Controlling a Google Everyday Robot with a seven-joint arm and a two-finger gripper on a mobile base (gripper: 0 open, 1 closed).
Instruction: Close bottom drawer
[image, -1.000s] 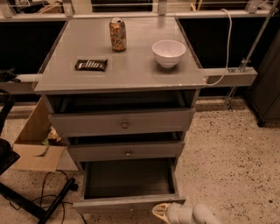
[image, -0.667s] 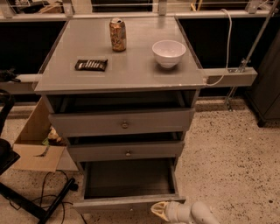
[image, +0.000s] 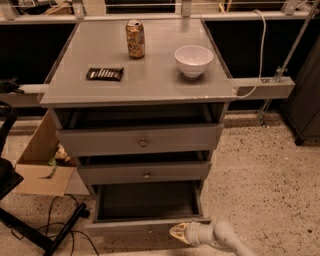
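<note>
Since a second ago the gripper (image: 177, 232) has crept slightly up and left, closer to the front of the bottom drawer (image: 125, 227); the drawer has slid in a little. It sits low in view, at the right end of that front. We cannot tell whether it touches the wood, but it is shut. Its white arm (image: 220, 238) runs off to the lower right and is cut by the frame's bottom edge.

The bottom drawer stands pulled well out from the grey cabinet (image: 220, 125), its bare interior open to view. We cannot make out its knob. Above it, the middle drawer (image: 145, 172) and the top drawer (image: 140, 141) each jut out a little, with dark gaps over them.

Right of the drawer the speckled floor (image: 260, 175) lies open. On the left it is tighter, with black cables (image: 65, 235) on the floor near the drawer's corner and a cardboard box (image: 42, 165) just beside the cabinet.

On the cabinet top stand a can (image: 135, 39) and a white bowl (image: 193, 60), well apart, with a dark wrapped bar (image: 104, 74) nearer the left edge.
</note>
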